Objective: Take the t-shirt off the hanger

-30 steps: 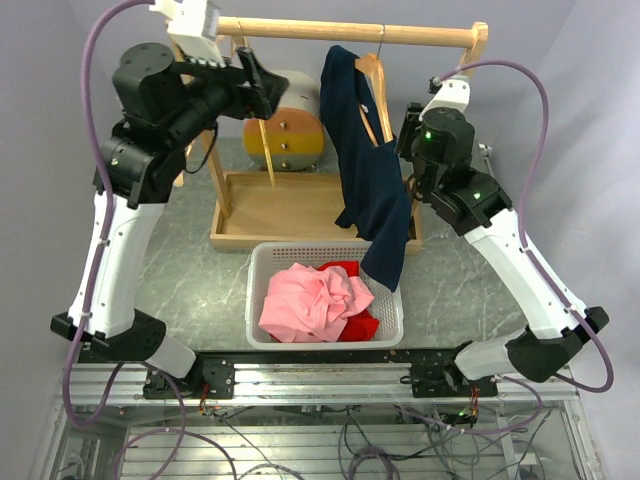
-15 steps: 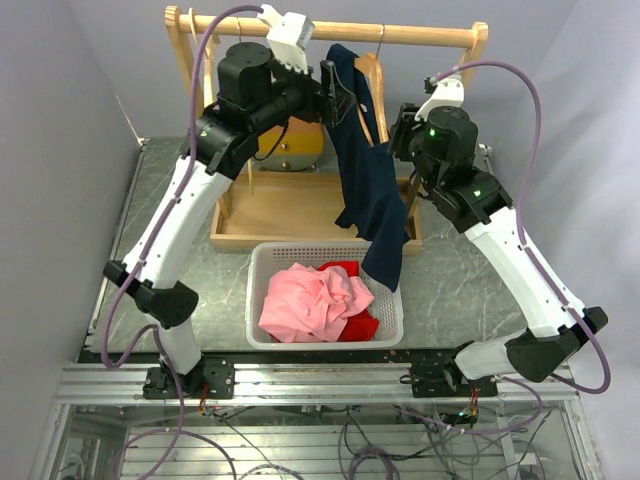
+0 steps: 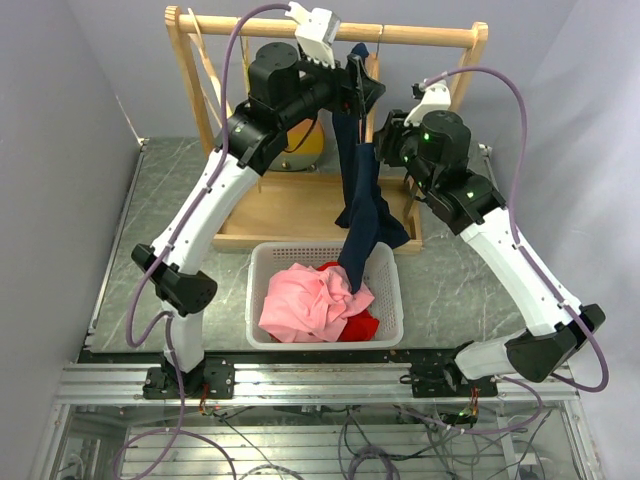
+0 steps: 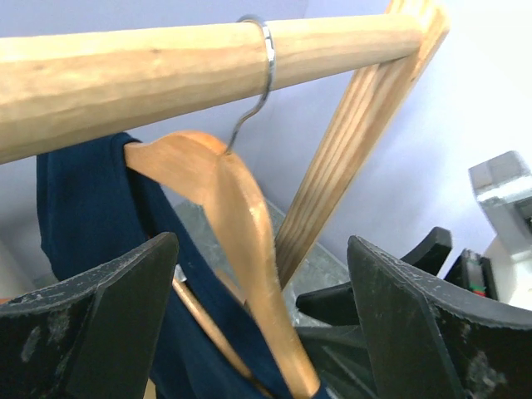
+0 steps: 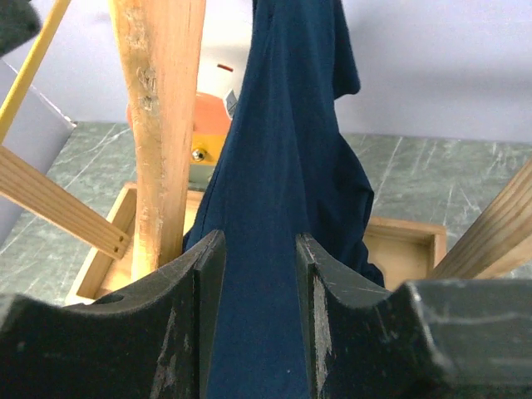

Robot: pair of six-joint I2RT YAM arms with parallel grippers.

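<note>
ok, status. navy t-shirt (image 3: 358, 190) is on the wooden hanger (image 4: 241, 216), hooked over the rail (image 4: 166, 66) at 12 o'clock of the table. it hangs as a narrow strip, tail down in the white basket (image 3: 262, 262) at 6 o'clock of the rack, touching the pink garment (image 3: 310, 300). left gripper (image 4: 262, 249) sits at the hanger from the 9 o'clock side, fingers spread wide, straddling the near hanger arm and touching nothing. right gripper (image 5: 256, 249) is at 3 o'clock of the shirt, fingers parted beside the cloth just under the hanger, not gripping it yet.

step in hand, my read: brace the hanger with the left, strip the shirt with the right. close the left on bare wood near the hook, not on cloth. close the right on the cloth, then pull down and toward 6 o'clock along the hanger arm so the shoulder slides off the tip. a straight tug toward 3 o'clock would only swing the hanger on the rail. the 9 o'clock shoulder looks caught at the neck, but the wrist view is too tight to say how much is hooked.

vs a second ago: left arm has come over from the 10 o'clock end of the rail to the hanger. shirt hung broad then, tail on the basket's 3 o'clock rim; now it's gathered and the tail is inside. right arm has barely moved.
</note>
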